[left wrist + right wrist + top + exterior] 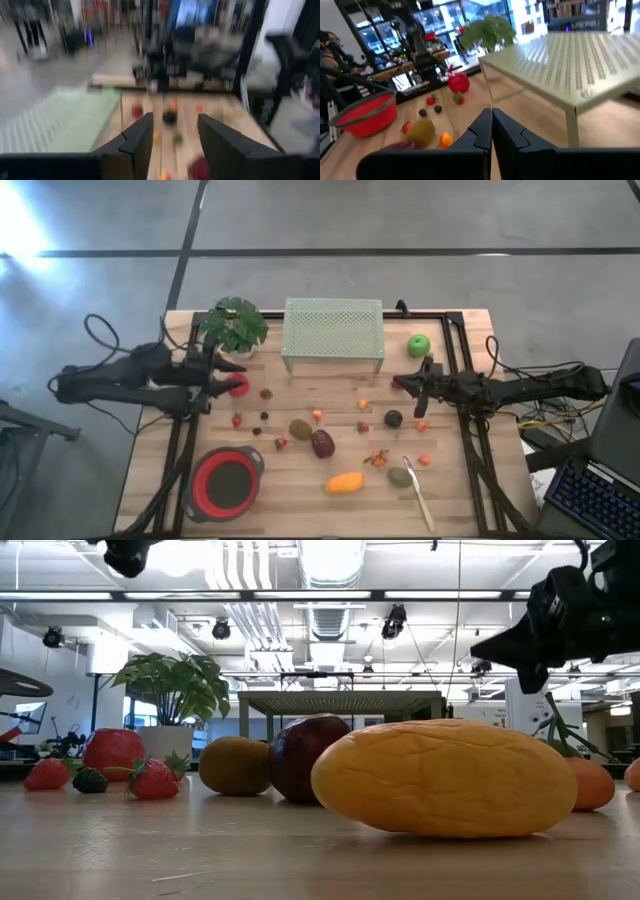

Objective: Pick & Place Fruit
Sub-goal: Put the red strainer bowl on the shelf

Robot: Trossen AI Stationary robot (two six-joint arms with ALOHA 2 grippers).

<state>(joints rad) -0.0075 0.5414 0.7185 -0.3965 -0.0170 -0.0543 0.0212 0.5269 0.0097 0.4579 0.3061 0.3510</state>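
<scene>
Small fruit lies scattered on the wooden table: a green apple (418, 345) at the far right, a dark plum (393, 418), a maroon oval (322, 443), a brown oval (300, 428), an orange oval (344, 482) and tiny red berries. A round red fruit (238, 386) sits beside the potted plant. My left gripper (230, 375) (175, 135) hangs open, raised above the table's left side close to that red fruit, with nothing between its fingers. My right gripper (405, 383) (492, 125) is shut and empty at the right, near the plum, pointing level across the table.
A pale green mesh rack (333, 330) stands at the far middle, with a potted plant (235, 325) to its left. A red bowl (228, 480) sits at the near left. A slim pale utensil (420, 495) and an olive oval (400, 476) lie at the near right.
</scene>
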